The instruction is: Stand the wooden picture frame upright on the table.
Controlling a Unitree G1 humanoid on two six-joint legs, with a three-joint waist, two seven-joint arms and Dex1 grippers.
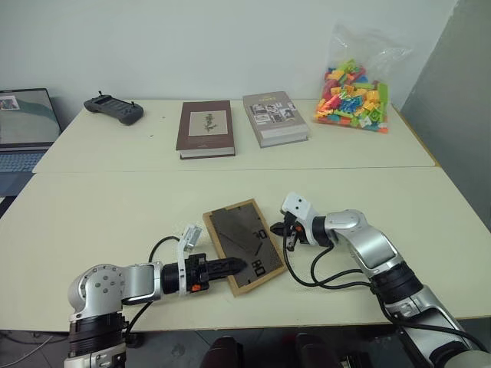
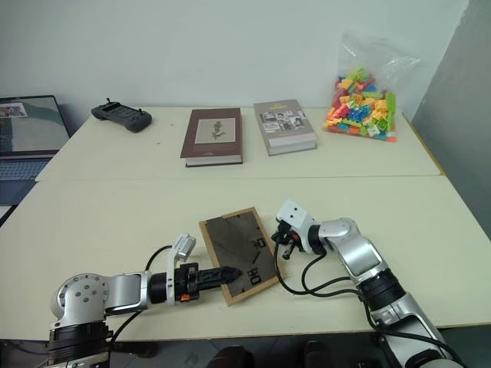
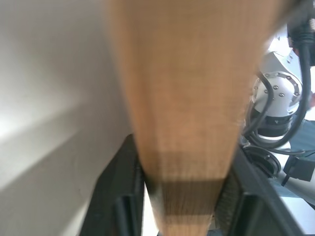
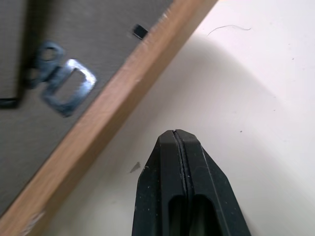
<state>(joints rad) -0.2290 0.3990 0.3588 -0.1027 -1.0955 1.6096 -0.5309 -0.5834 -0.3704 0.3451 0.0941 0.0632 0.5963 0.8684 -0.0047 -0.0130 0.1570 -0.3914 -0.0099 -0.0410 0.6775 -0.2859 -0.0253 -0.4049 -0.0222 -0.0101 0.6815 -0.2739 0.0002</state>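
Gripping now: the left gripper [image 1: 230,267] has its two black fingers [image 3: 120,196] closed around the left edge of the wooden picture frame [image 1: 244,245], one on each side of the wood, as the left wrist view shows.
Frame position: it lies face down, dark backing up, on the near half of the table [image 1: 107,215], between the two arms and turned at an angle to the table's edge.
Right gripper [image 1: 278,228]: fingers pressed together on nothing, tip just beside the frame's right edge and, in the right wrist view, apart from it.
Backing hardware: metal hanger loops [image 4: 61,86] sit near the right edge; whether the prop leg is folded flat I cannot tell.
Risk, slip: the hold is on a thin edge near one corner, so lifting may let the frame pivot and drop.
Risk, tipping: if the leg is not swung out, the frame will likely fall once stood up.
Risk, shove: the clenched right tip could push the frame sideways out of the left hold.
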